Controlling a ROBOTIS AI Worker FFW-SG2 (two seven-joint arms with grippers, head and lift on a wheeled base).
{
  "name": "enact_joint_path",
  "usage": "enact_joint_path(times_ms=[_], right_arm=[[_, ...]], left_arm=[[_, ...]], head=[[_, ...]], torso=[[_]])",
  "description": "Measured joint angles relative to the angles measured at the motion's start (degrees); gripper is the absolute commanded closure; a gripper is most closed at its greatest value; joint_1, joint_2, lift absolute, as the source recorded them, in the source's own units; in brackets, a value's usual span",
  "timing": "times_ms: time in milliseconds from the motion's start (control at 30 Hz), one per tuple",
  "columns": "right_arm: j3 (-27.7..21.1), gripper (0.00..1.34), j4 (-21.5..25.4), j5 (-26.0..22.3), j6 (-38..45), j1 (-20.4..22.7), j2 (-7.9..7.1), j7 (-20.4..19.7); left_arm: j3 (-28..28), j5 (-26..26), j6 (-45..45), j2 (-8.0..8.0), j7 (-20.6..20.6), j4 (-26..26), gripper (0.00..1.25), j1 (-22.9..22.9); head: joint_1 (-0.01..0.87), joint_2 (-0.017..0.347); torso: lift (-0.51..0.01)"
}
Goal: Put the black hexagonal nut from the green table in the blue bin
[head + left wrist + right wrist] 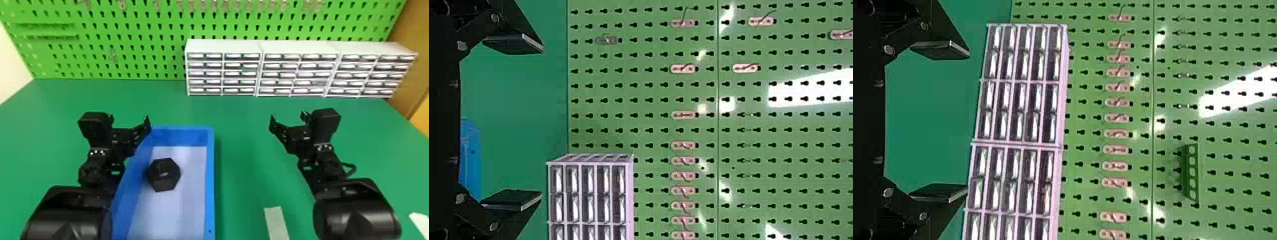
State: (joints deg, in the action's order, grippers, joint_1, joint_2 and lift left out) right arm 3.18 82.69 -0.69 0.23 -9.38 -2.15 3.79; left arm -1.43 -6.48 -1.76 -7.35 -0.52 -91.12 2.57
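The black hexagonal nut (163, 174) lies inside the blue bin (210, 178), on its pale floor toward the left wall. My left gripper (129, 117) is over the bin's far left corner, beyond the nut and to its left, open and holding nothing. In the left wrist view, the left gripper (536, 122) has its two fingers wide apart, with a strip of the blue bin (470, 160) beside its body. My right gripper (287, 118) stands over the green table to the right of the bin; in the right wrist view, the right gripper (967, 121) is open with nothing between its fingers.
White drawer cabinets (223, 68) line the back of the green table (236, 127), before a green pegboard (127, 41). A pale flat strip (276, 223) lies right of the bin near the front, and a white piece (420, 221) sits at the front right.
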Motion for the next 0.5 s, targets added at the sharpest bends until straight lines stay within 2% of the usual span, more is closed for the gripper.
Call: enact_joint_path(times_ms=[133, 500], right_arm=[[-0.7, 0.33, -0.2, 0.3, -1.6, 1.0, 0.34, -1.6], [-2.0, 0.33, -0.6, 0.8, -3.3, 2.5, 0.97, -2.5]], left_arm=[[-0.2, 0.0, 0.0, 0.05, 0.0, 0.1, 0.24, -0.3], [0.1, -0.1, -0.2, 0.33, 0.0, 0.2, 0.24, -1.1]], head=[[0.686, 0.051], [0.686, 0.051]], torso=[[-0.096], [-0.096]])
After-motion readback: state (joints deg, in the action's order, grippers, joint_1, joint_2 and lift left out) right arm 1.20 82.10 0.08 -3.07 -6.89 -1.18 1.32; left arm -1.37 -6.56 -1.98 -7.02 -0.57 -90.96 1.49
